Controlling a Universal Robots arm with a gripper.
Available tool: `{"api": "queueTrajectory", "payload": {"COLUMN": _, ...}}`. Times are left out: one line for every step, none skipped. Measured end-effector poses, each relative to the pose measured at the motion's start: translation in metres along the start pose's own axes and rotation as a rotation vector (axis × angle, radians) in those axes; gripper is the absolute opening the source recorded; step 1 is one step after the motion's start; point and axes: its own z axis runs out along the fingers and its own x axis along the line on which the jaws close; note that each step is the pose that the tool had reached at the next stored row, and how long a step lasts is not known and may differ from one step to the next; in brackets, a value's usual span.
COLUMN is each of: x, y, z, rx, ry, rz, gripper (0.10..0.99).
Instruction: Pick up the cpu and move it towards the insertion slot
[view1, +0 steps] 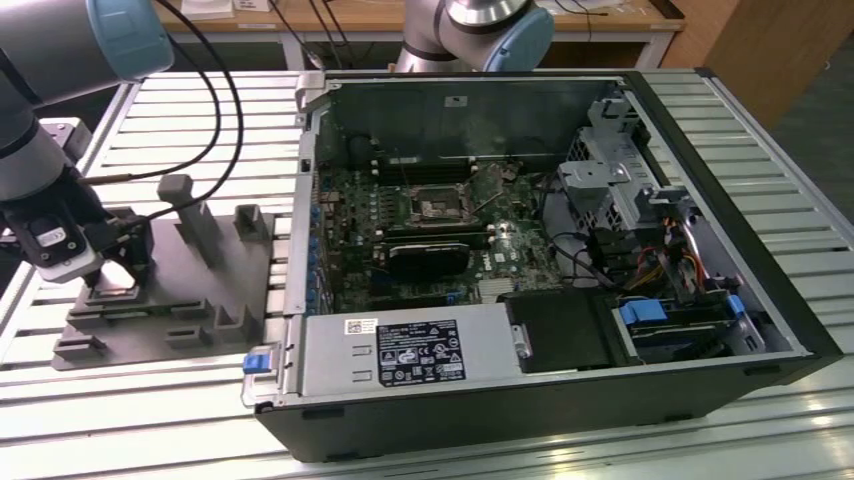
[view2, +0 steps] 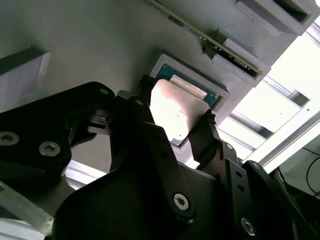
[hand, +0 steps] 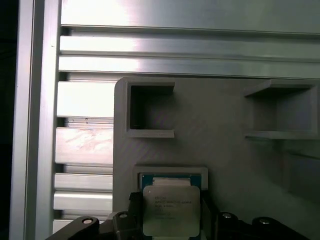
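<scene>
The cpu (view2: 177, 112), a flat square chip with a silvery top, sits between my black fingers (view2: 145, 100) just over its square pocket (view2: 167, 62) in the grey fixture plate (view1: 174, 325). My gripper (view2: 176, 114) is shut on it, one finger at each opposite edge. The first wrist view shows the cpu (hand: 171, 210) overlapping the pocket's (hand: 170, 171) near rim, held by my gripper (hand: 170, 220). In the exterior view my gripper (view1: 114, 278) is down at the fixture on that view's left. The insertion slot (view1: 437, 205) lies well away to the right, on the green board inside the open case.
The fixture carries upright grey posts (view1: 180, 205) and blocks (view1: 247, 225) between my gripper and the case wall (view1: 310, 180). A black card (view1: 427, 258) lies beside the slot. A second arm (view1: 481, 30) stands behind the case. The slatted metal table (view1: 160, 420) surrounds everything.
</scene>
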Motion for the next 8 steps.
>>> {"api": "queueTrajectory", "payload": {"x": 0.0, "y": 0.0, "z": -0.0007, "rx": 0.0, "ry": -0.0001, "rz": 0.0, "gripper": 0.545}}
{"api": "queueTrajectory", "payload": {"x": 0.0, "y": 0.0, "z": -0.0015, "rx": 0.0, "ry": 0.0, "rz": 0.0, "gripper": 0.545}}
{"api": "queueTrajectory", "payload": {"x": 0.0001, "y": 0.0, "z": -0.0025, "rx": 0.0, "ry": 0.0, "rz": 0.0, "gripper": 0.545}}
{"api": "queueTrajectory", "payload": {"x": 0.0, "y": 0.0001, "z": -0.004, "rx": 0.0, "ry": 0.0, "rz": 0.0, "gripper": 0.545}}
{"api": "queueTrajectory", "payload": {"x": 0.0, "y": 0.0001, "z": -0.0057, "rx": 0.0, "ry": 0.0, "rz": 0.0, "gripper": 0.545}}
{"api": "queueTrajectory", "payload": {"x": 0.0, "y": 0.0002, "z": -0.0073, "rx": 0.0, "ry": 0.0, "rz": 0.0, "gripper": 0.545}}
{"api": "queueTrajectory", "payload": {"x": 0.0, "y": 0.0002, "z": -0.0091, "rx": 0.0, "ry": -0.0001, "rz": 0.0, "gripper": 0.545}}
{"api": "queueTrajectory", "payload": {"x": 0.0001, "y": 0.0003, "z": -0.011, "rx": 0.0, "ry": 0.0, "rz": 0.0, "gripper": 0.545}}
